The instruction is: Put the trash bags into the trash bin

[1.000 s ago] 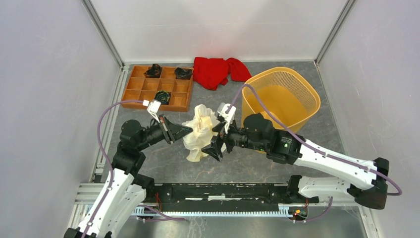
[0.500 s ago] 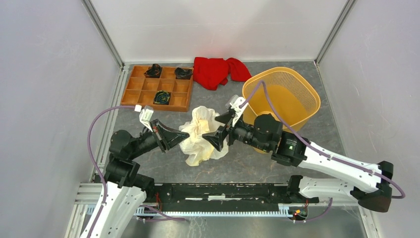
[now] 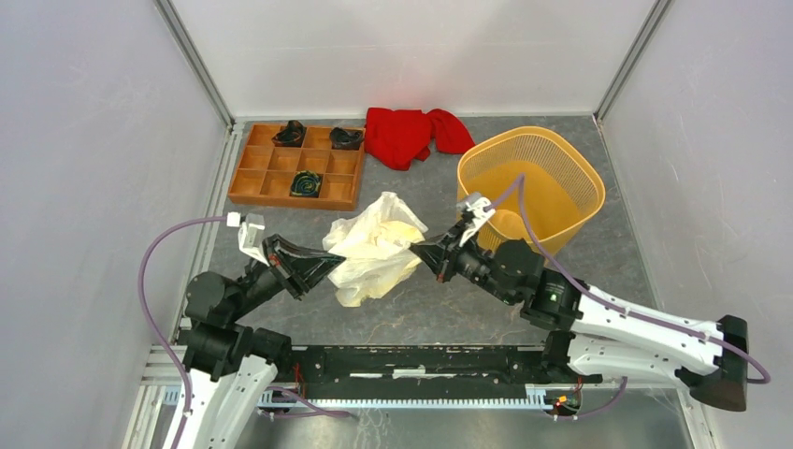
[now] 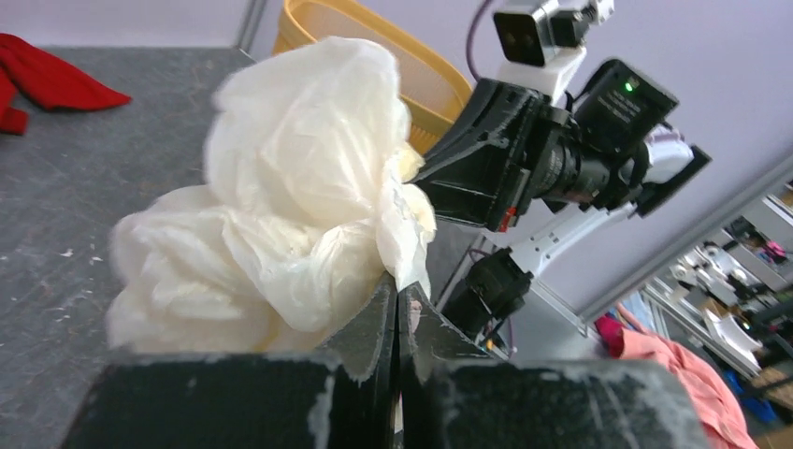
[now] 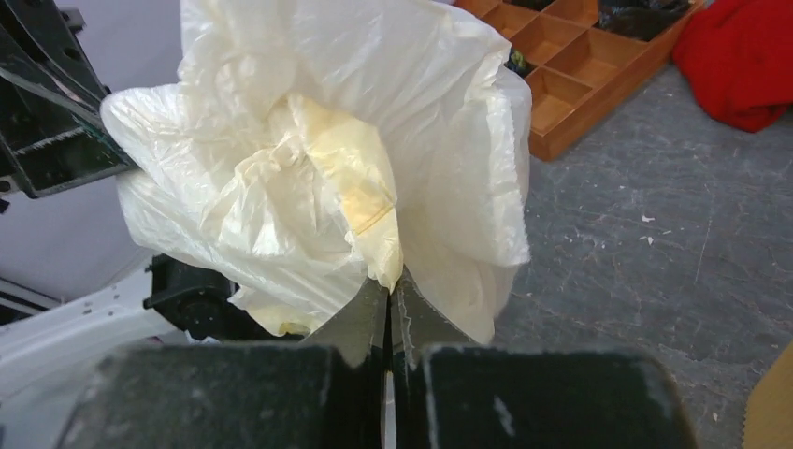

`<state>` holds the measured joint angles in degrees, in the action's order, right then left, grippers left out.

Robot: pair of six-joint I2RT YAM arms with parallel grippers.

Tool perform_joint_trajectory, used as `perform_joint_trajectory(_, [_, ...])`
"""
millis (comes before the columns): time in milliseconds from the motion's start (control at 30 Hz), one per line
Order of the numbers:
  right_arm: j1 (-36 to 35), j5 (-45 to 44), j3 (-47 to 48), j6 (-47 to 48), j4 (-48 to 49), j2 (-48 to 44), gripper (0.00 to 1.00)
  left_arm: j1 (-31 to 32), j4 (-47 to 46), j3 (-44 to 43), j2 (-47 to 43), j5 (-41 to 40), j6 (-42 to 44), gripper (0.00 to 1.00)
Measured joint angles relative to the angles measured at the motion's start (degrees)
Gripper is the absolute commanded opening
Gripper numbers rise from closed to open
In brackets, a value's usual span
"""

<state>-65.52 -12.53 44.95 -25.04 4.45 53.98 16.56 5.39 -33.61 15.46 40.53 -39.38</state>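
Observation:
A crumpled cream-white trash bag point(image 3: 376, 248) hangs between my two grippers above the grey table. My left gripper point(image 3: 335, 263) is shut on the bag's left side; in the left wrist view its jaws point(image 4: 397, 292) pinch a fold of the trash bag point(image 4: 281, 206). From the right, my right gripper point(image 3: 418, 251) is shut on the other side, its jaws point(image 5: 390, 281) closed on the trash bag point(image 5: 327, 159). The yellow-orange mesh trash bin point(image 3: 530, 187) stands at the right rear, behind the right arm. It also shows behind the bag as the bin point(image 4: 421, 65).
A brown wooden compartment tray point(image 3: 295, 166) with small black items sits at the back left. A red cloth point(image 3: 409, 134) lies at the back centre, between tray and bin. Aluminium frame rails edge the table.
The right gripper closed on the bag's right side. Both arms shifted: the left drew back leftward, the right moved right toward the bin, and the bag spread between them.

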Motion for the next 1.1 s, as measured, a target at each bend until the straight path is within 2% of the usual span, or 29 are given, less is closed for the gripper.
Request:
perform_joint_trajectory(133, [-0.2, -3.7, -3.4, -0.9, 2.7, -5.3, 0.01, 0.2, 3.3, -1.0, -1.6, -4.2, 1.0, 0.23])
perform_joint_trajectory(167, [-0.1, -4.6, -3.4, -0.9, 3.1, -5.8, 0.01, 0.2, 4.4, -1.2, -1.7, -5.8, 1.3, 0.31])
perform_joint_trajectory(367, [0.0, -7.7, -3.6, 0.3, 3.6, -7.0, 0.04, 0.2, 12.2, -4.9, 1.3, -14.4, 2.8, 0.53])
perform_joint_trajectory(433, [0.0, -7.7, -3.1, 0.9, 3.0, -5.9, 0.07, 0.2, 15.2, -7.2, 5.0, -16.8, 3.7, 0.62])
perform_joint_trajectory(567, [0.0, -8.2, -0.3, 0.7, 0.3, -1.5, 0.06, 0.2, 18.8, -9.7, 11.2, -17.4, 5.0, 0.79])
perform_joint_trajectory(633, [-0.1, -10.8, 1.9, -2.6, -2.4, 1.4, 0.01, 0.2, 19.9, -9.7, 12.6, -16.7, 5.0, 0.87])
perform_joint_trajectory(700, [-0.1, -13.1, 4.7, -7.0, -5.0, 5.2, 0.01, 0.2, 19.1, -9.1, 13.2, -13.9, 3.8, 0.99])
perform_joint_trajectory(800, [0.0, -14.4, 7.3, -11.2, -6.5, 9.0, 0.01, 0.2, 12.6, -4.6, 13.1, -7.6, -0.5, 1.0])
perform_joint_trajectory(900, [0.0, -15.7, 8.7, -15.7, -7.1, 12.8, 0.02, 0.4, 10.4, 0.1, 12.9, -4.1, -3.3, 0.98])
perform_joint_trajectory(1100, [0.0, -18.6, 9.0, -21.9, -9.1, 14.9, 0.03, 1.7, 13.5, -0.1, 12.1, -5.4, -3.1, 0.89])
